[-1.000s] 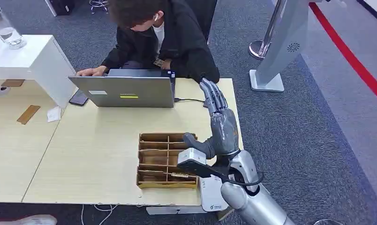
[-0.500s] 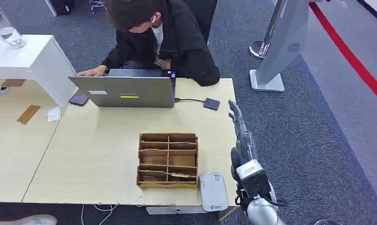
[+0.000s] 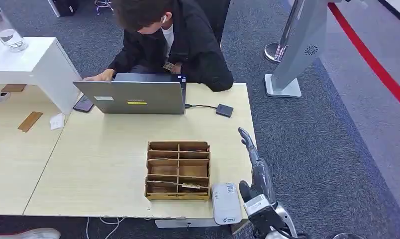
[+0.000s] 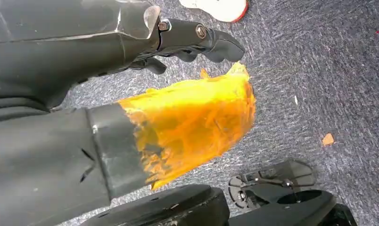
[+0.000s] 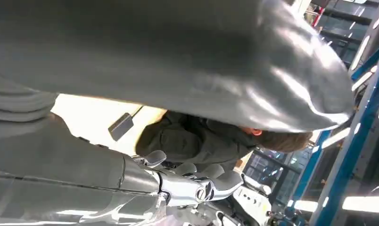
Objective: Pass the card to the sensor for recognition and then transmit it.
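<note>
On the table in the head view, a brown cardboard organiser box (image 3: 178, 170) holds a card (image 3: 190, 186) in its near row. A white sensor device (image 3: 225, 203) lies just right of the box at the table's front edge. My right hand (image 3: 255, 167) is at the table's right edge beside the sensor, fingers stretched out and apart, holding nothing. The right wrist view shows the same bare fingers (image 5: 197, 184). My left hand (image 4: 197, 40) hangs over grey carpet with nothing in it, fingers loosely extended.
A person (image 3: 188, 45) sits behind the light wooden table (image 3: 103, 164), working at a grey laptop (image 3: 133, 97). A cable runs from it to a small dark box (image 3: 224, 110). A white shelf (image 3: 34, 62) stands at the left and a grey stand (image 3: 297, 45) at the back right.
My right hand has drawn back from over the table right of the organiser box to the table's right edge and sunk lower, empty all the while. The box, card and sensor have not moved.
</note>
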`<state>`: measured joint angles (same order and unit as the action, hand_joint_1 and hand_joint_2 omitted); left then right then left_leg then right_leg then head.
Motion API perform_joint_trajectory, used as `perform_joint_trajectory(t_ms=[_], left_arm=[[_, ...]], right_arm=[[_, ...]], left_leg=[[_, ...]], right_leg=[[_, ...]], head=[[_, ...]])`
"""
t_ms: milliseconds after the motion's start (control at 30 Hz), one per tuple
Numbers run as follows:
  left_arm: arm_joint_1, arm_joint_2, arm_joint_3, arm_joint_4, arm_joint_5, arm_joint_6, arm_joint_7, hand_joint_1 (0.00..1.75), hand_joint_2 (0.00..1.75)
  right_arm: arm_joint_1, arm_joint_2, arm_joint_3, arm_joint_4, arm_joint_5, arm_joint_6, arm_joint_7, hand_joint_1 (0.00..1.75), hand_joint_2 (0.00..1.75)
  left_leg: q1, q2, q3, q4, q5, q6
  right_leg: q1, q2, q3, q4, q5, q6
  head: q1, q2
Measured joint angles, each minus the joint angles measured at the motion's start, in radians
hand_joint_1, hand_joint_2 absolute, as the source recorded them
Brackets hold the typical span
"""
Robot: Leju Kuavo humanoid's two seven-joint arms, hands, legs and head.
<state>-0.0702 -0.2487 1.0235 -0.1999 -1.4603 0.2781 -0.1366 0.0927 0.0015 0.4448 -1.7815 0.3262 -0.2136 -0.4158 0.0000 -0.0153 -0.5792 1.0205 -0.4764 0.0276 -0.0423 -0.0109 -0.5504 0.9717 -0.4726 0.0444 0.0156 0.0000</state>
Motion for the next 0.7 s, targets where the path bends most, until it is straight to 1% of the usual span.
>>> perform_joint_trajectory(t_ms=[100, 133, 267, 467, 700], left_arm=[[0.000, 0.000, 0.000, 0.000, 0.000, 0.000, 0.000, 0.00, 0.00], [0.000, 0.000, 0.000, 0.000, 0.000, 0.000, 0.000, 0.00, 0.00], [0.000, 0.000, 0.000, 0.000, 0.003, 0.001, 0.000, 0.00, 0.00], [-0.001, 0.000, 0.000, 0.000, -0.002, 0.001, 0.000, 0.00, 0.00], [-0.001, 0.000, 0.000, 0.000, -0.007, 0.001, 0.008, 0.00, 0.00]], right_arm=[[0.002, 0.000, 0.002, 0.000, 0.008, -0.002, 0.000, 0.00, 0.00], [0.002, -0.001, 0.004, 0.000, 0.024, -0.007, 0.000, 0.00, 1.75], [0.003, -0.009, 0.033, 0.000, 0.134, -0.051, 0.008, 0.00, 1.75], [-0.001, -0.032, 0.113, 0.027, 0.314, -0.156, 0.046, 0.00, 1.75], [-0.021, -0.058, 0.193, 0.082, 0.439, -0.246, 0.089, 0.00, 1.75]], left_leg=[[0.000, 0.000, 0.000, 0.000, 0.000, 0.000], [0.000, 0.000, 0.000, 0.000, 0.000, 0.000], [0.000, 0.000, 0.000, 0.000, 0.000, 0.000], [0.000, 0.000, 0.000, 0.000, 0.000, 0.000], [0.000, 0.000, 0.000, 0.000, 0.000, 0.000]], right_leg=[[0.000, 0.000, 0.000, 0.000, 0.000, 0.000], [0.000, 0.000, 0.000, 0.000, 0.000, 0.000], [0.000, 0.000, 0.000, 0.000, 0.000, 0.000], [0.000, 0.000, 0.000, 0.000, 0.000, 0.000], [0.000, 0.000, 0.000, 0.000, 0.000, 0.000]], head=[[0.000, 0.000], [0.000, 0.000], [0.000, 0.000], [0.000, 0.000], [0.000, 0.000]])
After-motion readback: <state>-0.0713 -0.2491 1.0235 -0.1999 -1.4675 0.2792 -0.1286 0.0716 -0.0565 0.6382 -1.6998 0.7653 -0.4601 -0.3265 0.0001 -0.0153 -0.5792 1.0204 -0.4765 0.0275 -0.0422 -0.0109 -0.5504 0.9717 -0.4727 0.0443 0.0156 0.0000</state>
